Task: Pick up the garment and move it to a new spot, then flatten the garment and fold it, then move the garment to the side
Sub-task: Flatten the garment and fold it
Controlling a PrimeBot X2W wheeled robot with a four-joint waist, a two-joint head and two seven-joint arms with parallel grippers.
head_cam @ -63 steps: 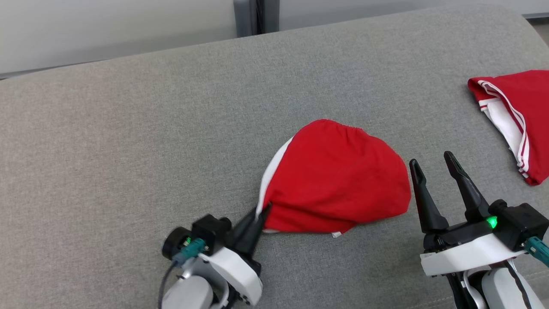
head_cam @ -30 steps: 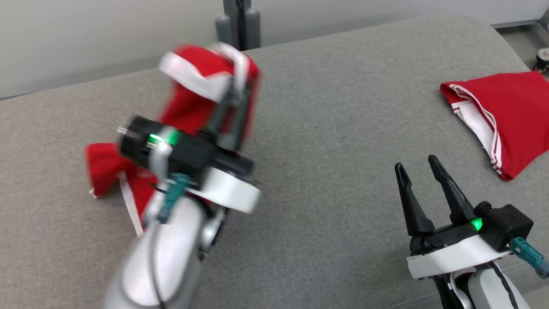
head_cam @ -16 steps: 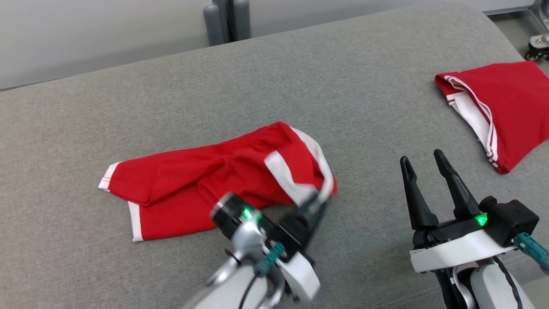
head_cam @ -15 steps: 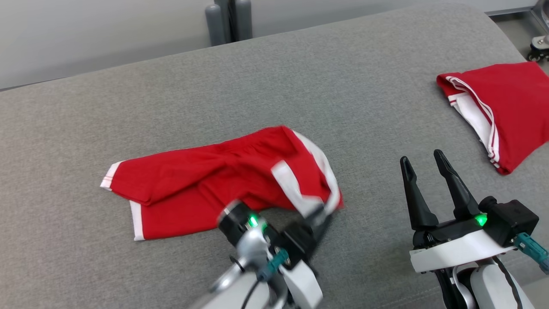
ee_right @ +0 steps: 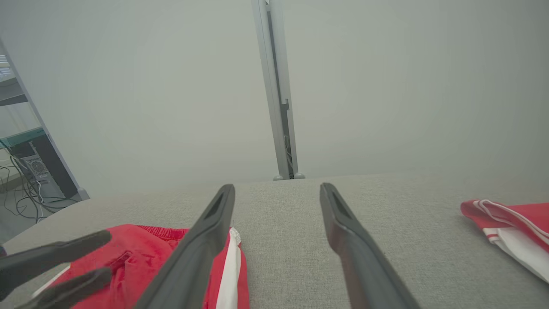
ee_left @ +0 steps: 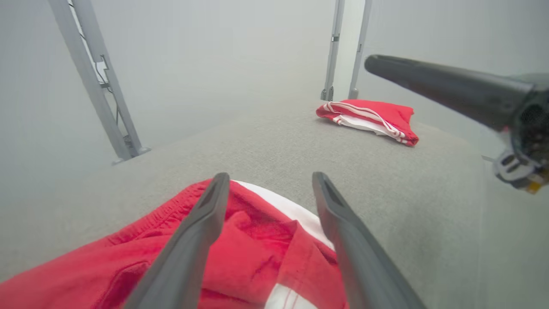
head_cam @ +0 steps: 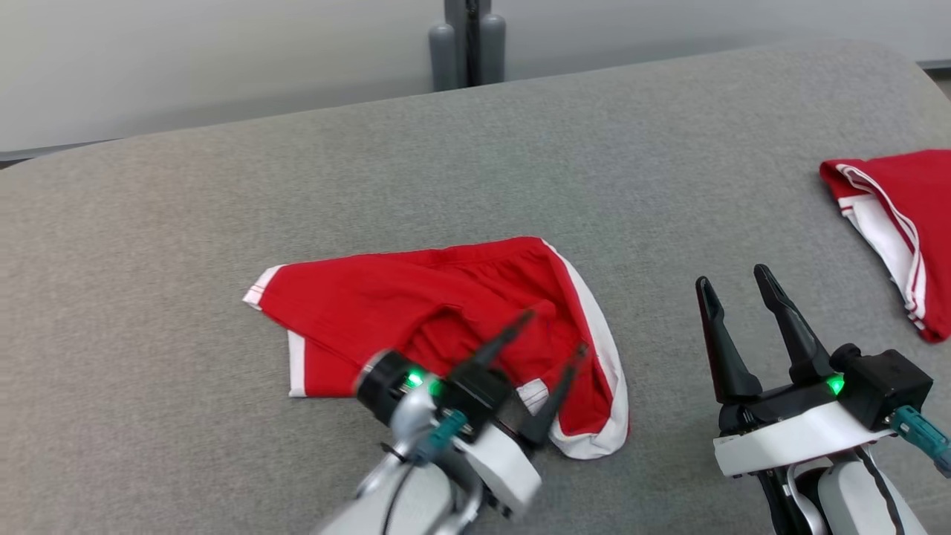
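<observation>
The garment (head_cam: 416, 312), red shorts with white side stripes and hem trim, is lying spread but rumpled at the middle of the grey fabric surface (head_cam: 223, 186). Its elastic waistband is running along the far edge, and its right end is bunching into a raised fold. The left gripper (head_cam: 556, 332) is hovering over that right end. Its fingers are standing wide apart with nothing between them; whether the tips are touching the cloth cannot be told. The right gripper (head_cam: 732, 276) is hanging over bare surface just to the right of the garment, apart from it. Its fingers are pointing away from the robot, spread fully and gripping nothing. A second red-and-white garment (head_cam: 903, 215), folded, is lying near the right edge of the surface, well apart from both grippers. A grey post (head_cam: 466, 41) is standing behind the surface's far edge.
</observation>
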